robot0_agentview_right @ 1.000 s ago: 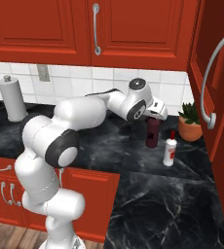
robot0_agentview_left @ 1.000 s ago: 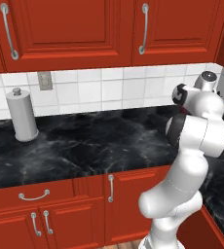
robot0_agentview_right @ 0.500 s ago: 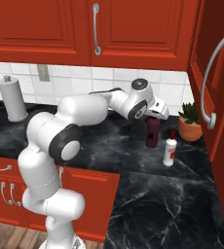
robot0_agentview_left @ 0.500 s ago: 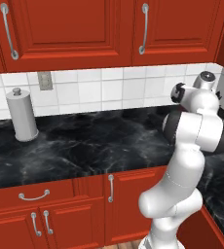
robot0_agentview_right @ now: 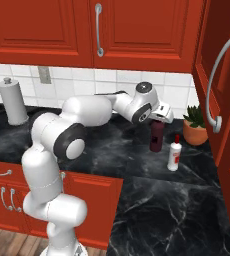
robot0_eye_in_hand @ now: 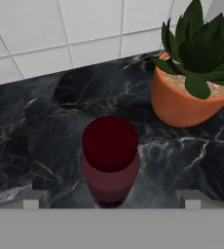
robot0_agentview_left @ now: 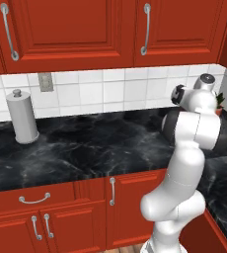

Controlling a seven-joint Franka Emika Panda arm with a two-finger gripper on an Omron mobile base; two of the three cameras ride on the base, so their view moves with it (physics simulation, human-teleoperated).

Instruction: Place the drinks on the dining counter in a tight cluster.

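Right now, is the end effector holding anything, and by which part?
Nothing is held. The end effector is open above the maroon bottle, its fingertips apart on either side of it.

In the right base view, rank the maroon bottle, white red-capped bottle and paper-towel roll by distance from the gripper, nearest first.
1. Maroon bottle, directly under the open gripper.
2. White red-capped bottle, to its right, nearer the camera.
3. Paper-towel roll, far left by the wall.

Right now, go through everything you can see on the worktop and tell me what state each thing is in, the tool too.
Tool: open, above the maroon bottle, holding nothing.
Maroon bottle: upright on the worktop, cap on, not gripped.
White red-capped bottle: upright, capped, standing apart from the maroon bottle.
Potted plant: upright by the tiled wall.
Paper-towel roll: upright at the far end.
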